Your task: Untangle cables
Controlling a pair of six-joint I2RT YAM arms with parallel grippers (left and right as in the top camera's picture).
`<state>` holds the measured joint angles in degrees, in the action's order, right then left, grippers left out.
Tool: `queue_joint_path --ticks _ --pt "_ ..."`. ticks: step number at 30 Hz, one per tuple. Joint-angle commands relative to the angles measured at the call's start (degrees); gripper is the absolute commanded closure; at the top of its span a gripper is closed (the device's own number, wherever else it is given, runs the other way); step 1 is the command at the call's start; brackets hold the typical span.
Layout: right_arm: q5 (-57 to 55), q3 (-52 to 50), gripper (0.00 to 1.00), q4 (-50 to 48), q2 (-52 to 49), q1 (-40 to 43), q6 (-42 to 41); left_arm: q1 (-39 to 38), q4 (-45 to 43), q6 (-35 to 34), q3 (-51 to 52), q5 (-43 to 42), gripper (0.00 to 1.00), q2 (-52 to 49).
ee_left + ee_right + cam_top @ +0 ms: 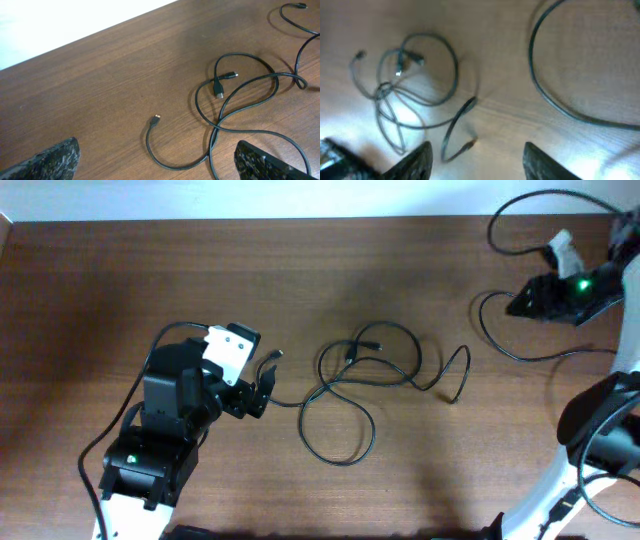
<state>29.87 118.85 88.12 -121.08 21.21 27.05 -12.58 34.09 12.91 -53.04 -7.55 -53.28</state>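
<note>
— Where is my left pincer (pixel 264 384)?
— High over the left of your table (pixel 120 270). Its fingers are spread wide and hold nothing. One small plug (pixel 157 117) lies on the wood just ahead of them.
— And the cables (pixel 216 128)?
— You see them mid-table: thin black cords looping across each other, with two plugs inside the upper loop and one tail running right.
— My right pincer (pixel 477 147)?
— It is up at your far right, well apart from the tangle, fingers apart and empty.

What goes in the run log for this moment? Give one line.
thin black looped cables: tangled, lying on brown wooden table | left gripper: open, empty | right gripper: open, empty
</note>
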Motion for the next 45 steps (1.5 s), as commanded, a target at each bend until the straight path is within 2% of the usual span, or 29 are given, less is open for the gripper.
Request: queue_joint_path --ticks 1,4,5,6,7,11,15,21,23,24,25,27,29,33,34,35,36,40,44,45 --pt "1.44 -8.35 0.46 -3.65 0.37 0.55 7.82 0.11 0.11 0.90 -0.26 -0.63 0.01 0.13" --pt "1.97 -10.62 0.48 -6.60 0.37 0.44 11.19 0.11 0.15 0.87 -0.26 -0.63 0.01 0.13" --pt "1.38 -11.37 0.51 -7.91 0.37 0.46 11.74 0.09 0.24 0.87 -0.26 -0.63 0.01 0.13" --pt "-1.07 -12.61 0.60 -10.36 0.37 0.46 11.67 0.09 0.37 0.87 -0.28 -0.63 0.01 0.13" --pt "-2.49 -13.99 0.61 -12.15 0.37 0.57 11.50 0.09 0.57 0.87 -0.26 -0.66 0.01 0.13" --pt "-2.56 -22.12 0.59 -20.57 0.37 0.57 11.54 0.11 0.74 0.87 -0.28 -0.63 0.01 0.13" --pt "-5.05 -30.82 0.55 -33.00 0.35 0.55 11.74 0.09 0.96 0.87 -0.28 -0.66 0.01 0.13" --pt "-7.06 -33.59 0.55 -38.40 -0.79 0.55 11.74 -0.15 2.01 0.90 -0.28 -2.36 0.01 0.13" --pt "-7.04 -34.05 0.59 -39.39 -1.25 0.55 11.69 -0.15 2.01 0.90 -0.26 -2.36 0.01 0.13" --pt "-7.06 -34.23 0.63 -39.82 -1.25 0.55 11.67 -0.15 2.01 0.90 -0.26 -2.34 0.01 0.13" --pt "-7.04 -34.23 0.73 -40.22 -1.25 0.55 11.43 -0.15 2.01 0.90 -0.26 -2.36 0.01 0.13" --pt "-7.04 -34.23 0.80 -40.85 -1.25 0.55 8.46 -0.15 2.01 0.90 -0.26 -2.36 0.01 0.13" --pt "-7.04 -34.23 0.96 -40.74 -1.25 0.55 6.69 -0.15 2.01 0.90 -0.26 -2.36 0.01 0.13" --pt "-6.99 -34.21 0.96 -40.37 -1.25 0.57 5.03 -0.15 2.03 0.90 -0.26 -2.86 0.01 0.13" --pt "-6.12 -34.21 0.83 -40.37 -1.25 0.55 5.01 -0.15 2.05 0.90 -0.26 -3.48 0.01 0.13" --pt "-4.00 -34.21 0.59 -40.39 -1.25 0.55 5.05 -0.15 2.05 0.90 -0.26 -3.63 0.01 0.13" --pt "-3.39 -34.21 0.48 -40.54 -1.25 0.55 5.07 -0.15 2.03 0.90 -0.26 -3.63 0.01 0.13" --pt "-3.82 -34.80 0.48 -42.60 -1.25 0.55 5.73 -0.15 2.01 0.92 -0.28 -3.63 0.01 0.13" --pt "-5.51 -42.64 0.48 -50.71 -1.44 0.55 5.66 -0.15 1.99 0.92 -0.26 -3.63 0.01 0.13" --pt "-5.51 -43.34 0.58 -51.43 -1.44 0.55 5.68 -0.15 2.01 0.92 -0.26 -3.63 0.01 0.13"
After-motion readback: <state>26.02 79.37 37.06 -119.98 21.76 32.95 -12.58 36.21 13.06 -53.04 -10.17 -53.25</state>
